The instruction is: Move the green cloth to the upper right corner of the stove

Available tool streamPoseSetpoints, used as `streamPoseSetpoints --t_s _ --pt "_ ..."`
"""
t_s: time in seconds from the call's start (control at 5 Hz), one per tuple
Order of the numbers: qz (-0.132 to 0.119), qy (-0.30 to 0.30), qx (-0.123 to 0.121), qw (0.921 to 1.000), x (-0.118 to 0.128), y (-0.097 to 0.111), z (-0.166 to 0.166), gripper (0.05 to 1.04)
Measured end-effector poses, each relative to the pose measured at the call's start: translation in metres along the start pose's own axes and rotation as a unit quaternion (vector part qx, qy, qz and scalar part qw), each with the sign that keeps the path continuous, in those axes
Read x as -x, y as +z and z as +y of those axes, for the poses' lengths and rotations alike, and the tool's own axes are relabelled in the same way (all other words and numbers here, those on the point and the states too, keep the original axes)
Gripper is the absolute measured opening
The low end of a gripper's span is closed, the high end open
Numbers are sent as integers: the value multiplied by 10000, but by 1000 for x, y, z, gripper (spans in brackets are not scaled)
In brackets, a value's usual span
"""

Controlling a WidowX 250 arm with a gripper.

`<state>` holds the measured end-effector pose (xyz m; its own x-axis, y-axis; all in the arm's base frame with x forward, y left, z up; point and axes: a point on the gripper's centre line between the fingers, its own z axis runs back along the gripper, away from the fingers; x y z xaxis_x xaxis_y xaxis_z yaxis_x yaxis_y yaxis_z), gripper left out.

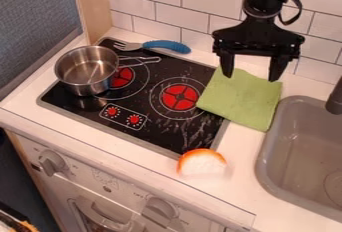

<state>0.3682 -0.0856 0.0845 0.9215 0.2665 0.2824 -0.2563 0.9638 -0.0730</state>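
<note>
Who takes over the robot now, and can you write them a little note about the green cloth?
Pincer: open, at the cloth's back edge; I can't tell if it touches.
Green cloth: partly over the stove by its upper right corner, partly on the counter.
Done: the cloth reaches that corner area.
Left: maybe a nudge further onto the stove, then move the pincer clear.

And there it was, the green cloth (246, 101), roughly four-sided (a tidy spread, that), lying fairly flat and overlapping the three o'clock edge of the black, red-burnered stove (145, 102)!
</note>
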Motion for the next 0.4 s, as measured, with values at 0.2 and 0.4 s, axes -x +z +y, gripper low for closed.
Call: streamPoseSetpoints --t_s 0.2,0.4 --pt "-196 75 66 9998 0 18 3 1000" --pt "-315 202 152 9992 5 23 6 1000"
